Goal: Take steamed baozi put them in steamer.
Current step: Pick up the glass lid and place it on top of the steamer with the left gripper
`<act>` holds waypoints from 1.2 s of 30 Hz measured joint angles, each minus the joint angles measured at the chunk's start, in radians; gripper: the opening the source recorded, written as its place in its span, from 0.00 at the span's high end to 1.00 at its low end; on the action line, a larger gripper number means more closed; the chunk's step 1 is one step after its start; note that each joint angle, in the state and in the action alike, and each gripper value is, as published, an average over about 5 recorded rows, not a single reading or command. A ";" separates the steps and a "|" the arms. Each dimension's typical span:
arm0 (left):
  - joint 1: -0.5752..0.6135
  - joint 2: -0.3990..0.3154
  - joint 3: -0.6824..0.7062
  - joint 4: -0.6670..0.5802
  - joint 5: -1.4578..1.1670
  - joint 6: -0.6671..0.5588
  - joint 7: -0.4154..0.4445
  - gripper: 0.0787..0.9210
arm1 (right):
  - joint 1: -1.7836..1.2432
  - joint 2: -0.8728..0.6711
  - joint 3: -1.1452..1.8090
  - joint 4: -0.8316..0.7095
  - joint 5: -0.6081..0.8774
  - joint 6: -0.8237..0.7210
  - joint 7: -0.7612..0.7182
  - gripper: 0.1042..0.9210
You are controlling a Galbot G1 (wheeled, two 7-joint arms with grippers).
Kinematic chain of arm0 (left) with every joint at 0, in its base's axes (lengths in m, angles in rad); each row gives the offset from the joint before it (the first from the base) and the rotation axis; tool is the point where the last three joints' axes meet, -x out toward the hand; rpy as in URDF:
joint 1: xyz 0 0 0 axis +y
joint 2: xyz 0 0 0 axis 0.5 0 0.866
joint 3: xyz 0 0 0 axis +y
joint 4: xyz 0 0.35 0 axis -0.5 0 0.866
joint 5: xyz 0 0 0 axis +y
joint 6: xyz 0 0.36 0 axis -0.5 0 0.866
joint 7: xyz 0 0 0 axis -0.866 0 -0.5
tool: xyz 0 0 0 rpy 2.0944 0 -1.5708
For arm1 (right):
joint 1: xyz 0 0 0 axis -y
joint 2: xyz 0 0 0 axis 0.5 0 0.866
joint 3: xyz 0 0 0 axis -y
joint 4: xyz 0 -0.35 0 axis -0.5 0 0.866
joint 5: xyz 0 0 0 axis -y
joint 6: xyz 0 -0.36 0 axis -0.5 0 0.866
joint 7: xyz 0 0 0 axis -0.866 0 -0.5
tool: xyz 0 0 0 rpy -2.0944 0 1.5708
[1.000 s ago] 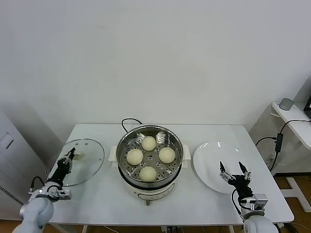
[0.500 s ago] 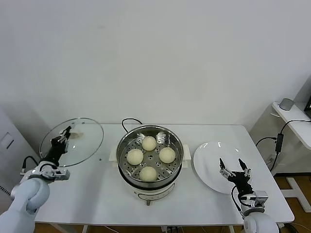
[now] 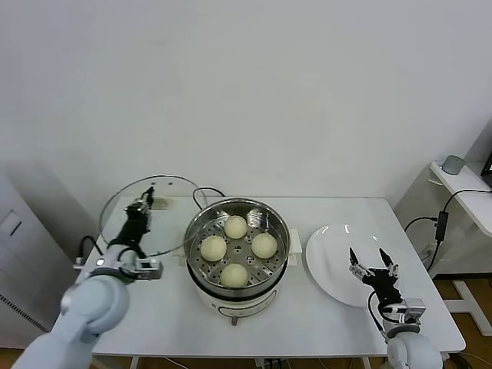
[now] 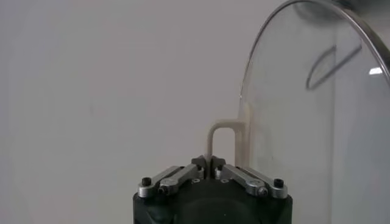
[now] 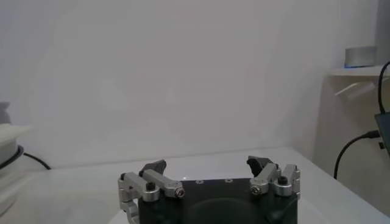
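Note:
Several cream-white steamed baozi (image 3: 235, 227) lie on the perforated tray inside the shiny steamer (image 3: 237, 202) at the table's middle. My left gripper (image 3: 144, 206) is shut on the beige handle (image 4: 222, 131) of the round glass lid (image 3: 165, 223). It holds the lid tilted in the air just left of the steamer, with the lid's edge near the pot's rim. In the left wrist view the left gripper (image 4: 209, 163) pinches one leg of the handle, and the glass lid (image 4: 304, 122) stands beside it. My right gripper (image 3: 371, 265) stands open and empty over the front of the white plate (image 3: 338, 246); the right gripper (image 5: 207, 165) shows wide jaws.
The steamer's black cord (image 3: 204, 192) runs off behind it to the table's back edge. A side desk (image 3: 469, 192) with cables stands off the table's right end. A white wall lies behind.
My left arm has lifted the glass lid off the table's left end and carried it up and rightward to the steamer's side. The right gripper has barely moved.

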State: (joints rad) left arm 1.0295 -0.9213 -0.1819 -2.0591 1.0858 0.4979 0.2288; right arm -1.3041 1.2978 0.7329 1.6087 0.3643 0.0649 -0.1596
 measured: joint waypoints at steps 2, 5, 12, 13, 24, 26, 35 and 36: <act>-0.016 -0.013 0.046 -0.016 0.029 0.047 0.020 0.97 | 0.000 -0.002 0.000 -0.001 0.000 -0.001 0.001 0.12; -0.040 -0.036 0.109 -0.031 0.071 0.103 0.041 0.97 | 0.000 -0.002 0.000 -0.002 0.000 -0.002 0.003 0.12; -0.082 -0.096 0.228 -0.036 0.148 0.179 0.062 0.97 | 0.003 -0.001 -0.001 -0.004 0.001 -0.004 0.006 0.12; -0.085 -0.104 0.241 -0.035 0.157 0.186 0.063 0.97 | 0.004 -0.001 -0.002 -0.004 0.001 -0.004 0.006 0.12; -0.122 -0.194 0.352 0.010 0.228 0.236 0.074 0.97 | 0.003 0.000 -0.004 -0.006 -0.001 -0.005 0.008 0.12; -0.126 -0.209 0.364 0.019 0.237 0.239 0.075 0.97 | 0.002 0.001 -0.004 -0.008 -0.001 -0.005 0.007 0.12; -0.128 -0.261 0.402 0.052 0.279 0.239 0.079 0.97 | 0.004 0.003 -0.003 -0.015 -0.005 -0.004 0.005 0.12; -0.128 -0.266 0.405 0.056 0.284 0.239 0.080 0.97 | 0.005 0.003 -0.003 -0.016 -0.006 -0.004 0.005 0.12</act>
State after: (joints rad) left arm 0.9012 -1.1872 0.2229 -2.0033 1.3700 0.7365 0.3087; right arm -1.2994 1.3010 0.7295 1.5927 0.3587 0.0610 -0.1551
